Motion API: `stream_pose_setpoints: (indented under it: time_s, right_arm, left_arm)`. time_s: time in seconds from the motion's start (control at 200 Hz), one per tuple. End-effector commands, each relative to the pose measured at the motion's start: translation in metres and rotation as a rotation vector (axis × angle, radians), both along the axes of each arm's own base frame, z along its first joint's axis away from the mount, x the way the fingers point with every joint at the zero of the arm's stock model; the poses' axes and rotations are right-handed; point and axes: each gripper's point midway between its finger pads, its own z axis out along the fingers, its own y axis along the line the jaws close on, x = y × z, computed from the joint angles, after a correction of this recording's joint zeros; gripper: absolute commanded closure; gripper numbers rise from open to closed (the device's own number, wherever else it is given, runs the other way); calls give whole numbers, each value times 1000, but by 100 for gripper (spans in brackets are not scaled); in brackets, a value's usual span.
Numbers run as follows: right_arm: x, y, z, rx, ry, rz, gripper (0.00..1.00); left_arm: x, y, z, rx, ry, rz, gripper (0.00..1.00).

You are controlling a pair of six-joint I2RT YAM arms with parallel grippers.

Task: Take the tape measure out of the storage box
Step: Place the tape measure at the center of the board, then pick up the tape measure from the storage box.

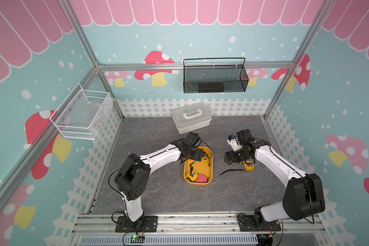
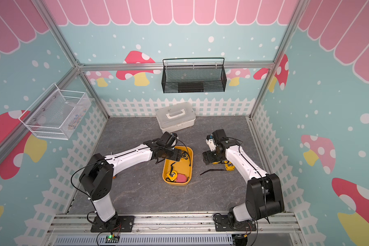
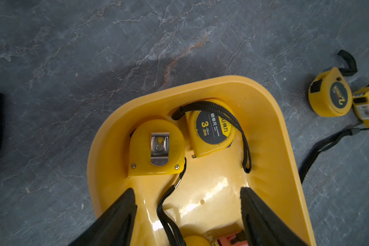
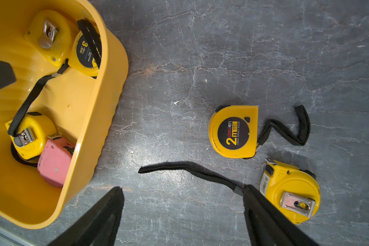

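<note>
Tape measures are pictured inside the storage box (image 3: 273, 119), an orange-yellow tub on the grey tabletop (image 3: 73, 64). Four are counted in it. At the box's far end a clip-up tape measure (image 3: 157, 147) is laid flat, just beside a black-labelled tape measure (image 3: 211, 127) that appears propped against the end wall. At the near end a third yellow tape measure (image 4: 33, 136) is pressed against a pink tape measure (image 4: 54, 161). Two more are seen outside the box, on its right-arm side: a label-up tape measure (image 4: 234, 132) and a loose clip-up tape measure (image 4: 292, 191).

The left gripper (image 3: 188, 213) is held above the box floor, spread wide and empty, with only a slack black strap (image 3: 168, 204) running between its fingers. The right gripper (image 4: 183, 213) is poised over bare tabletop beside the box, likewise spread wide with nothing gripped.

The cases are judged to be hard, smooth and dense for their size, so a pinch on the rounded back could be lost to slipping. A hold across the straight base and the opposite side is thought safest. The straps are soft and floppy, and one could be snagged on a neighbour during a lift.
</note>
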Motion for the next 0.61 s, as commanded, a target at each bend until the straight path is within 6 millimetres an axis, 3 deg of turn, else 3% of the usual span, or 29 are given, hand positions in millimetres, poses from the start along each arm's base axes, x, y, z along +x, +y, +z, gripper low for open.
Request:
stream_pose_setpoints:
  time_s: [0.0,0.6]
  right_arm:
    - [-4,3,-8,11,30,-1,12]
    - [-10,5,-28,21,81,-10,11]
  left_arm:
    - [6,-3,-5,36,1,-26,22]
    - [28,-10,-35,142,5,-67,22]
